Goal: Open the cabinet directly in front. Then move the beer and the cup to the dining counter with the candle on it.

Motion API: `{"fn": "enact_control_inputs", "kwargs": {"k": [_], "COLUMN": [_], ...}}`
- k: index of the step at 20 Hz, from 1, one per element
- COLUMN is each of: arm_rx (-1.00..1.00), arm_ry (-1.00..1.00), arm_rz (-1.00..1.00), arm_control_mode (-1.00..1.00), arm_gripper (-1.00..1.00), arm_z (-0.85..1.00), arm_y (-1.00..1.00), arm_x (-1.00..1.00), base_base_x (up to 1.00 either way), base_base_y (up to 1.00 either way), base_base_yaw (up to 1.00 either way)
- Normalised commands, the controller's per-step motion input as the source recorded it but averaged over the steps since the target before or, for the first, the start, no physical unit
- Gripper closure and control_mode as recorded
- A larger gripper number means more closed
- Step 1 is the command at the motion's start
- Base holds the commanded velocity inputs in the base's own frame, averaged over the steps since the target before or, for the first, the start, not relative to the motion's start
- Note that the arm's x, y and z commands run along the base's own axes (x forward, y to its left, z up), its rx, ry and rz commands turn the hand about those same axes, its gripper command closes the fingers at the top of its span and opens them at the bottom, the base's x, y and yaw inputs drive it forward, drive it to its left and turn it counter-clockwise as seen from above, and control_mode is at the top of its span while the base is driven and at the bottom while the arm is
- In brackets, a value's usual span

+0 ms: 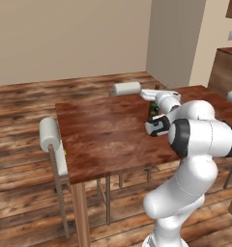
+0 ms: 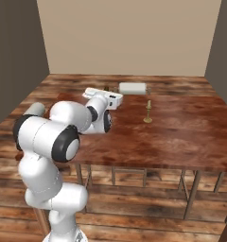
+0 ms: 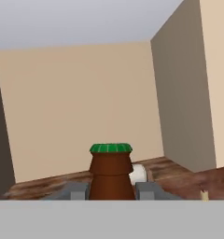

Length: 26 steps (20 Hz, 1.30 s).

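The beer (image 3: 111, 175), a brown bottle with a green cap, sits between my grey fingers (image 3: 75, 191), and my gripper (image 3: 112, 192) is shut on its neck. From the left base view the beer (image 1: 151, 109) hangs under my gripper (image 1: 153, 107) over the far side of the dining counter (image 1: 108, 137). The candle (image 2: 148, 112) stands in its brass holder on the dining counter (image 2: 181, 134), to the right of my gripper (image 2: 107, 94), and its tip (image 3: 205, 194) shows low right in the hand view. Whether the bottle touches the top I cannot tell. The cup and the cabinet are out of view.
Chairs with white rolled backs stand at the table's left side (image 1: 49, 134) and far side (image 1: 126, 88), the far one (image 2: 132, 88) also seen from the right. A wooden unit (image 1: 226, 72) stands at the far right. Wooden floor runs all around the table.
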Motion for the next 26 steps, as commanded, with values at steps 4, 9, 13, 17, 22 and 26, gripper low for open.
{"fn": "enact_control_inputs", "kwargs": {"k": [4, 9, 13, 17, 22, 26], "arm_rx": [-0.02, 0.0, 0.0, 0.0, 0.0, 0.0], "arm_ry": [0.0, 0.0, -0.01, -0.02, -0.05, -0.14], "arm_rz": [0.07, 0.02, 0.0, 0.0, 0.0, 0.0], "arm_control_mode": [-1.0, -1.0, -1.0, -1.0, -1.0, -1.0], "arm_gripper": [1.0, 1.0, 1.0, 1.0, 1.0, 1.0], "arm_z": [-0.85, -0.62, -0.05, 0.0, 0.0, -0.09], "arm_y": [-0.4, -0.33, -0.02, 0.0, 0.0, 0.0], "arm_x": [-0.85, -0.98, -0.43, -0.01, 0.0, 0.0], "base_base_x": [0.0, 0.0, 0.0, 0.0, 0.0, 0.0], "base_base_y": [0.0, 0.0, 0.0, 0.0, 0.0, 0.0], "base_base_yaw": [0.0, 0.0, 0.0, 0.0, 0.0, 0.0]}}
